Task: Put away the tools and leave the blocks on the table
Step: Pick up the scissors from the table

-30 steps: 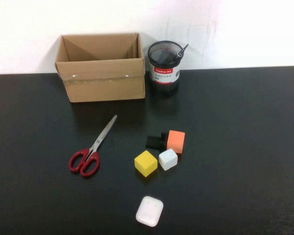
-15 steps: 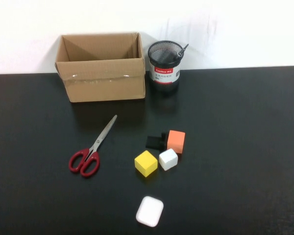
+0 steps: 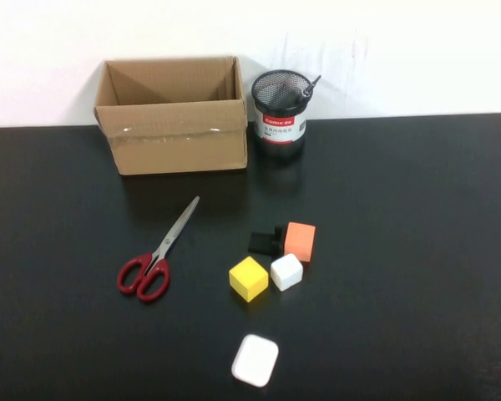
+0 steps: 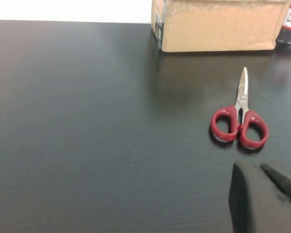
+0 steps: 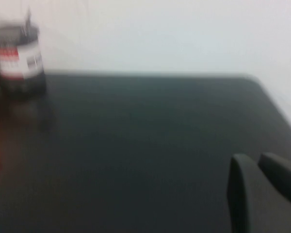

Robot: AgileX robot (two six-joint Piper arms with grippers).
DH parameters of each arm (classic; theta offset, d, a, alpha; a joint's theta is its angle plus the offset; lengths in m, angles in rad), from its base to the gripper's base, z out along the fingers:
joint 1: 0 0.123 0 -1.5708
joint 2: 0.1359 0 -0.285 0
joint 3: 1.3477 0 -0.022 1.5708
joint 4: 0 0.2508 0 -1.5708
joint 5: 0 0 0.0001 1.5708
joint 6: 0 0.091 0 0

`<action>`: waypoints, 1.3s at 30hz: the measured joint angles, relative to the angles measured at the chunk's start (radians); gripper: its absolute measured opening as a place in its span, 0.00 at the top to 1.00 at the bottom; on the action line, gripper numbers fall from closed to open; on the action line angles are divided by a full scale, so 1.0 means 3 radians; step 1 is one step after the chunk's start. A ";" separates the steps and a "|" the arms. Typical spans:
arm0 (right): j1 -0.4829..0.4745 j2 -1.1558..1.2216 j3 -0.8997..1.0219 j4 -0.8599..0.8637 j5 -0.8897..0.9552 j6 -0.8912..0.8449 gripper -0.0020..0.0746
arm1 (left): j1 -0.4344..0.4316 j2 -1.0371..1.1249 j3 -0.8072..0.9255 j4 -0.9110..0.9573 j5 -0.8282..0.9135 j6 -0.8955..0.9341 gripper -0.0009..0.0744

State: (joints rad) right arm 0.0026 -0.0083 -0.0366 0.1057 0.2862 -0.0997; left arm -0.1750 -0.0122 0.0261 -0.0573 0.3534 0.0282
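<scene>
Red-handled scissors (image 3: 154, 255) lie closed on the black table (image 3: 417, 217), left of centre, blades pointing at the box. A slim black screwdriver (image 3: 307, 90) stands in the mesh pen holder (image 3: 281, 104). The blocks sit together mid-table: yellow cube (image 3: 249, 278), white cube (image 3: 286, 271), orange cuboid (image 3: 300, 241) and a black piece (image 3: 265, 241). My left gripper (image 4: 262, 167) is shut and empty, hanging short of the scissors (image 4: 240, 124) on the near side. My right gripper (image 5: 254, 158) is shut and empty over bare table, far from the pen holder (image 5: 17, 58). Neither gripper's fingers show in the high view.
An open cardboard box (image 3: 174, 117) stands at the back by the wall, with the pen holder right beside it. A white rounded case (image 3: 255, 360) lies near the front edge, below the blocks. The table's right half is bare.
</scene>
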 joint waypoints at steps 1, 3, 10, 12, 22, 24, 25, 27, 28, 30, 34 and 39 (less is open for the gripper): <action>-0.0005 0.0000 0.0071 0.0000 -0.0016 0.0000 0.98 | 0.0000 0.0000 0.0000 0.0000 0.0000 0.0000 0.99; -0.0005 -0.0003 0.0187 0.0000 -0.0010 0.0000 0.98 | 0.0000 0.0000 0.0000 0.0000 0.0000 0.0000 0.99; -0.0009 -0.0016 0.0205 0.0000 0.0312 -0.0008 0.98 | 0.0000 0.0000 0.0000 0.0000 0.0000 0.0000 0.99; -0.0009 -0.0016 0.0205 0.0000 0.0330 -0.0008 0.98 | 0.0000 0.0000 0.0000 0.0000 0.0000 0.0000 0.99; -0.0009 -0.0016 0.0205 0.0000 0.0334 -0.0008 0.98 | 0.0000 0.0000 0.0000 0.0000 0.0000 0.0000 0.99; -0.0009 -0.0016 0.0205 0.0000 0.0334 -0.0008 0.98 | 0.0000 0.0000 0.0000 0.0000 0.0000 0.0000 0.99; -0.0009 -0.0016 0.0205 0.0000 0.0334 -0.0008 0.98 | 0.0000 0.0000 0.0000 0.0000 0.0000 0.0000 0.99; -0.0009 -0.0016 0.0205 0.0000 0.0334 -0.0008 0.98 | 0.0000 0.0000 0.0000 0.0000 0.0000 0.0000 0.99; -0.0009 -0.0016 0.0205 0.0000 0.0334 -0.0008 0.98 | 0.0000 0.0000 0.0000 0.0000 0.0000 0.0000 0.99; -0.0009 -0.0016 0.0205 0.0000 0.0334 -0.0008 0.98 | 0.0000 0.0000 0.0000 0.0000 0.0000 0.0000 0.99; -0.0009 -0.0016 0.0205 0.0000 0.0334 -0.0008 0.98 | 0.0000 0.0000 0.0000 0.0000 0.0000 0.0000 0.99; -0.0009 -0.0016 0.0205 0.0000 0.0334 -0.0008 0.98 | 0.0000 0.0000 0.0000 0.0153 -0.0006 0.0132 0.99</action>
State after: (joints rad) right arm 0.0000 -0.0132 0.0250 0.1057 0.3864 -0.1021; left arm -0.1750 -0.0122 0.0261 -0.0113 0.3516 0.0678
